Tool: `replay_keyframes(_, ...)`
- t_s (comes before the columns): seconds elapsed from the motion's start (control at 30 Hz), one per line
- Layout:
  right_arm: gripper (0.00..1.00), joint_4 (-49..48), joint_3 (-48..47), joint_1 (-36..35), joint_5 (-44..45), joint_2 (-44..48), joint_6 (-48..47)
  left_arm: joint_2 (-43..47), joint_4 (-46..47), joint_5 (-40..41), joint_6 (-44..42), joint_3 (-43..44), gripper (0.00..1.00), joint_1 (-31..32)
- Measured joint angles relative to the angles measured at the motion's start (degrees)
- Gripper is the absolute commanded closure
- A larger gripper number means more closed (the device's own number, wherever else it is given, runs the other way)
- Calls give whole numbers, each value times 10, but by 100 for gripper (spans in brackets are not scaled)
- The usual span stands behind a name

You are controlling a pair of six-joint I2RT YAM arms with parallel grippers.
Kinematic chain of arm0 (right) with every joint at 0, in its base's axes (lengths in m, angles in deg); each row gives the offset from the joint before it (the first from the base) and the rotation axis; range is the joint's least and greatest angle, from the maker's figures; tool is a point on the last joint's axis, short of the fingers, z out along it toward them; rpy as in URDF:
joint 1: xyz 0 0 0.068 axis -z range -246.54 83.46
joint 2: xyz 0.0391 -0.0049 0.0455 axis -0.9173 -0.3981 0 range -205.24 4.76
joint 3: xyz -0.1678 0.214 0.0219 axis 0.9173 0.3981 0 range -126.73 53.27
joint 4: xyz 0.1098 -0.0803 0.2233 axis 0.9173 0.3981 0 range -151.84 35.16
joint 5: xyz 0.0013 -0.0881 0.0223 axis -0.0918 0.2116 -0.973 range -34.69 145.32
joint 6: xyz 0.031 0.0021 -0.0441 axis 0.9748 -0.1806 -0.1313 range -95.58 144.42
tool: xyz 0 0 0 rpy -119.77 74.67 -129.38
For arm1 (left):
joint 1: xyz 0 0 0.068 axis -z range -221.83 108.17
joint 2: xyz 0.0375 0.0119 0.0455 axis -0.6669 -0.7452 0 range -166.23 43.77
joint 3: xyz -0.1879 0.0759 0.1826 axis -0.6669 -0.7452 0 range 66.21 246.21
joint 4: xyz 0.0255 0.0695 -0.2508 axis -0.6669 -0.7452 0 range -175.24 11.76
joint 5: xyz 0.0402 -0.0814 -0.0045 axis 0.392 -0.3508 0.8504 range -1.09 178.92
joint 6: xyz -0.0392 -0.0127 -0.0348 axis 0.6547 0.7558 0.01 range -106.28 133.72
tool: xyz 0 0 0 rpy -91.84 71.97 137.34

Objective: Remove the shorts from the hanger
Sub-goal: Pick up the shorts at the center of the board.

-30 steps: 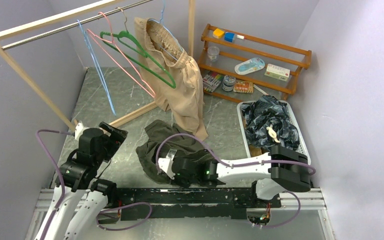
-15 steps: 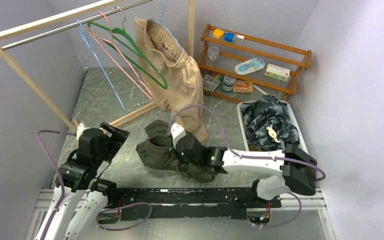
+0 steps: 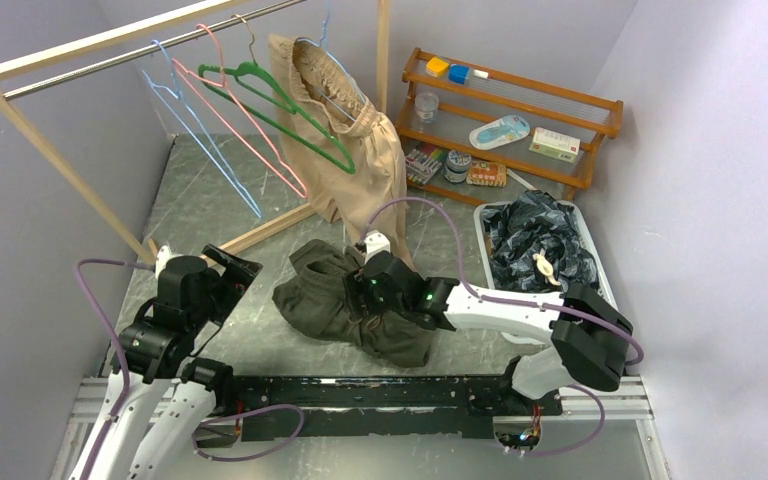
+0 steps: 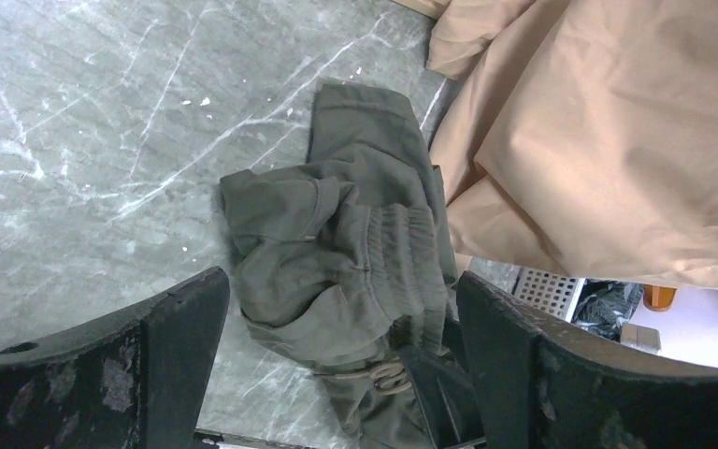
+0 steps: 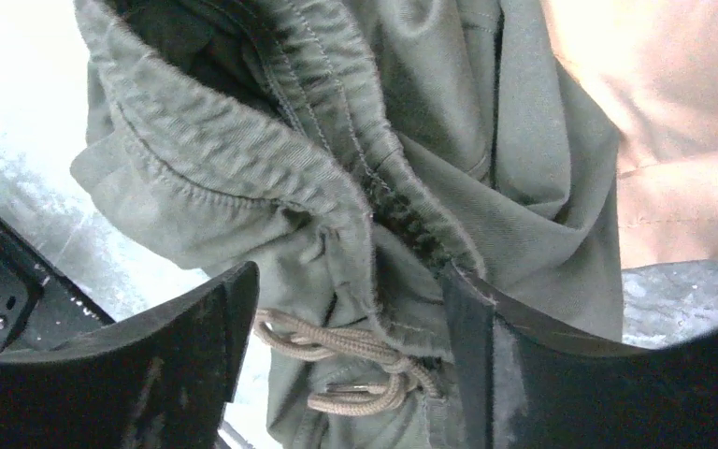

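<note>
**Loose cloth under the right arm, one pair left on the rack**

The chief risk is a snag. The right gripper (image 5: 341, 281) sits low on the olive shorts (image 3: 345, 300), its jaws apart, with the gathered waistband and the knotted drawstring (image 5: 337, 351) lying in the gap. If the arm lifts or swings from here, a finger could catch the cord or a fold and drag the heap across the table (image 3: 210, 200) — perhaps into the hem of the beige shorts (image 3: 355, 150), which hang just behind it. A tug there could pull them askew on their hanger (image 3: 332, 95) or set the bare green hanger (image 3: 280, 105) swinging on the wooden rack (image 3: 60, 150).

The left gripper (image 4: 341, 281) is held in front of the rack's near foot, jaws wide apart, holding nothing.

The olive pair lies crumpled in front of the rack, towards the arms — elastic waist puckered, legs folded under. The beige pair hangs at the rack's right end, waistband bunched, legs reaching the table. The navy patterned shorts (image 3: 540, 240) fill a basket (image 3: 600, 265) to the right of the rack.
</note>
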Motion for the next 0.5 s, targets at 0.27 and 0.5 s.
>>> replay_keyframes(0.27, 0, 3, 3, -5, -18, 10, -79, -9, 6, -10, 0, -1, 6, 0)
replay_keyframes(0.5, 0, 10, -10, -36, -4, 17, -149, -17, 13, -17, 0, -3, 6, 0)
